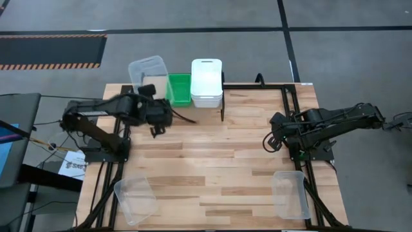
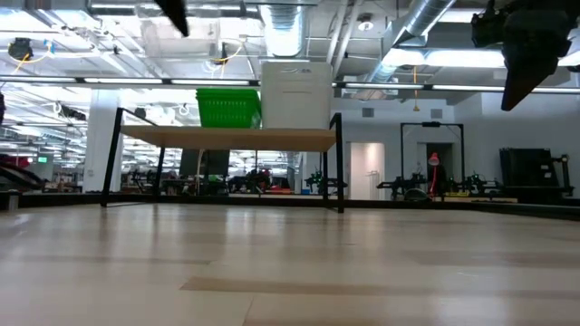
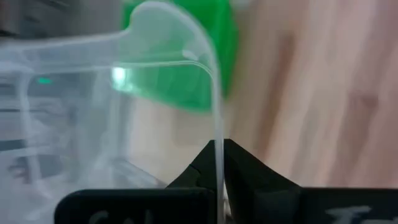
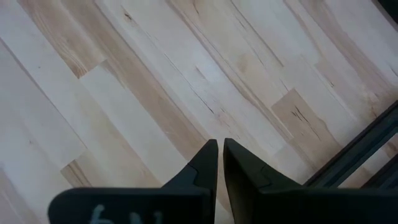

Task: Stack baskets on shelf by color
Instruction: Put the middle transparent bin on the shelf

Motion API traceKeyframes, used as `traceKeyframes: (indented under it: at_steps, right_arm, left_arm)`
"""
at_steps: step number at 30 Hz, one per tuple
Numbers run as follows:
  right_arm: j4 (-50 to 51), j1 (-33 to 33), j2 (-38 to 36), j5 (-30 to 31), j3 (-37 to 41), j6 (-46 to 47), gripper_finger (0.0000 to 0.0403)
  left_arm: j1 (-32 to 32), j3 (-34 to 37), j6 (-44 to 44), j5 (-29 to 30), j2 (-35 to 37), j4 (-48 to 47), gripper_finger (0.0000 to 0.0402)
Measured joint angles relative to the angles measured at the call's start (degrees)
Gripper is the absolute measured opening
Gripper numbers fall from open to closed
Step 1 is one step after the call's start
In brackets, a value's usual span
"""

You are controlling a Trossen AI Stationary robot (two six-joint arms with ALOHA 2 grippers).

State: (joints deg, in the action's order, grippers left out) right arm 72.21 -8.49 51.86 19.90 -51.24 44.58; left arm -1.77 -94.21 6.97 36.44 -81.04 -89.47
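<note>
My left gripper (image 1: 150, 84) is shut on a clear basket (image 1: 147, 69) and holds it in the air over the left end of the shelf (image 2: 227, 138). On the shelf stand a green basket (image 1: 179, 89) and, to its right, white baskets (image 1: 206, 82); both also show in the low view, the green basket (image 2: 227, 107) and the white baskets (image 2: 295, 94). The left wrist view looks through the clear basket (image 3: 93, 118) at the green one (image 3: 193, 56). My right gripper (image 4: 220, 146) hangs slightly open above bare table at the right. My left gripper pinches the clear basket's thin side wall (image 3: 217, 134) between its two fingers, one finger inside the basket and one outside. The basket is lifted clear of shelf and table, its open side showing from above.
Two more clear baskets lie on the table near its front edge, one at the left (image 1: 135, 200) and one at the right (image 1: 288, 193). The wide middle of the wooden table (image 1: 212, 161) holds nothing. A black frame (image 1: 290, 103) runs along the table's right side.
</note>
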Motion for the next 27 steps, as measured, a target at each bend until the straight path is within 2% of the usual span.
traceKeyframes:
  at_steps: [3, 5, 10, 15, 22, 27]
  right_arm:
    - [-0.77, 0.0, -0.01, 0.04, 0.0, 0.0, 0.0052]
    - [-1.32, 0.0, -0.02, 0.07, 0.0, 0.0, 0.0052]
    - [-1.34, 0.0, -0.01, 0.25, 0.0, 0.04, 0.0052]
    - [-1.36, 0.0, 0.0, 0.24, 0.0, 0.11, 0.0052]
    - [-1.36, 0.0, 0.0, 0.24, 0.0, 0.11, 0.0052]
    - [-1.37, 0.0, 0.0, 0.24, 0.0, 0.1, 0.0052]
  left_arm:
    - [4.65, 2.74, -3.32, -6.86, 2.19, -0.49, 0.0]
    - [7.22, 4.42, -4.93, -8.74, 3.21, -0.68, 0.0]
    - [10.72, 5.04, -14.74, -6.24, 3.43, -0.47, 0.0]
    - [14.82, 5.04, -22.21, -8.89, 3.05, -0.56, 0.0]
    - [18.74, 5.04, -25.89, -9.37, 3.05, -0.55, 0.0]
    - [20.17, 5.04, -27.92, -12.64, 3.05, -0.54, 0.0]
